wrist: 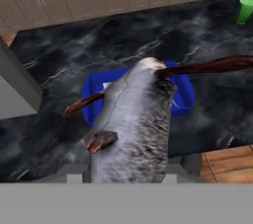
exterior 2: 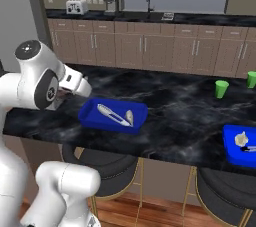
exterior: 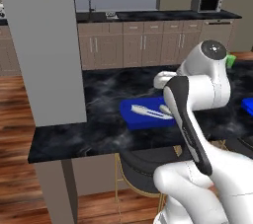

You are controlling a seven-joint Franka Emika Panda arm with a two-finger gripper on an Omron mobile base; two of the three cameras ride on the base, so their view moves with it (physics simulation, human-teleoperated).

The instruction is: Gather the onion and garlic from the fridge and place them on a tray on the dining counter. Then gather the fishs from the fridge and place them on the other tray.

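From the left base camera, my arm rises at five o'clock over the black marble desk point(exterior: 64, 139), where a blue tray point(exterior: 143, 117) at the picture's centre holds a pale slender fish point(exterior: 148, 112). From the right base camera, that tray point(exterior 2: 112, 116) sits at nine o'clock of centre, and a second blue tray point(exterior 2: 240, 146) lies at three o'clock. In the hand camera, my end effector is clamped on a grey fish point(wrist: 131, 129) that hangs above the tray point(wrist: 91, 92).
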